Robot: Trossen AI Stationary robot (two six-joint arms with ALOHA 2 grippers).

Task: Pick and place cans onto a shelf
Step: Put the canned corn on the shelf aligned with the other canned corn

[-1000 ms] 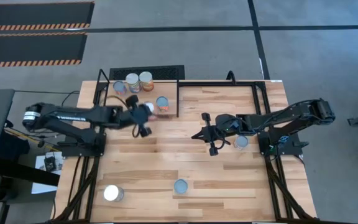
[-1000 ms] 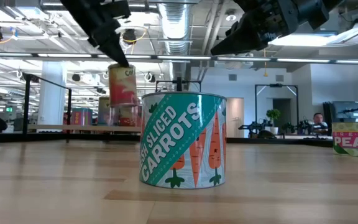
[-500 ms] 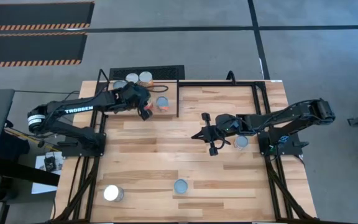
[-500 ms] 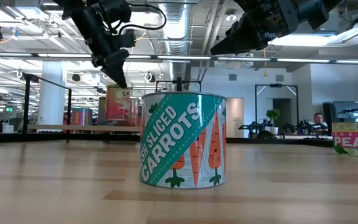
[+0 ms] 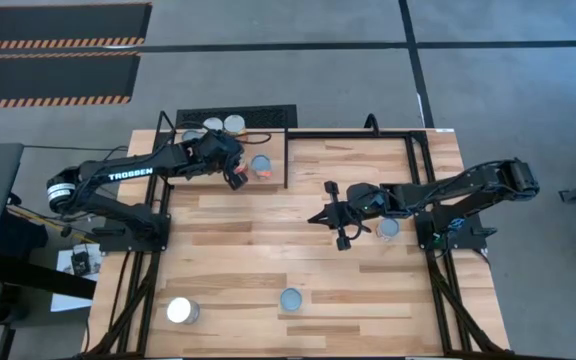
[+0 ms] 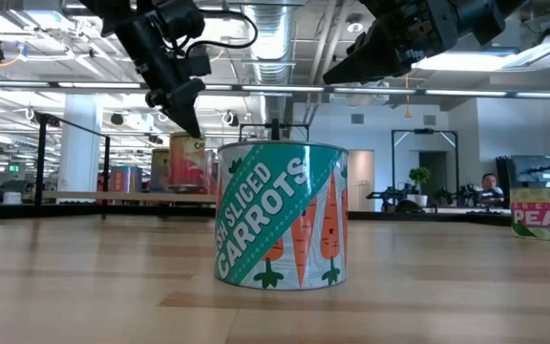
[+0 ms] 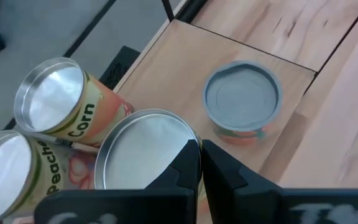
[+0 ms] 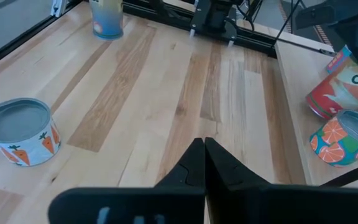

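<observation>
Left arm stretched from its base toward the far left corner, left hand (image 5: 236, 176) pointing down, fingers (image 7: 185, 163) pressed together. Right arm reaches inward toward mid-bench, right hand (image 5: 334, 217) raised, fingers (image 8: 194, 157) closed together, gripping nothing.

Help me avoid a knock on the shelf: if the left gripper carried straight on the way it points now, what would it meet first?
Probably the silvery lid of the can right below the left gripper, on the shelf. Its jaws look closed just above that lid, though the gap between them is hard to judge.
</observation>
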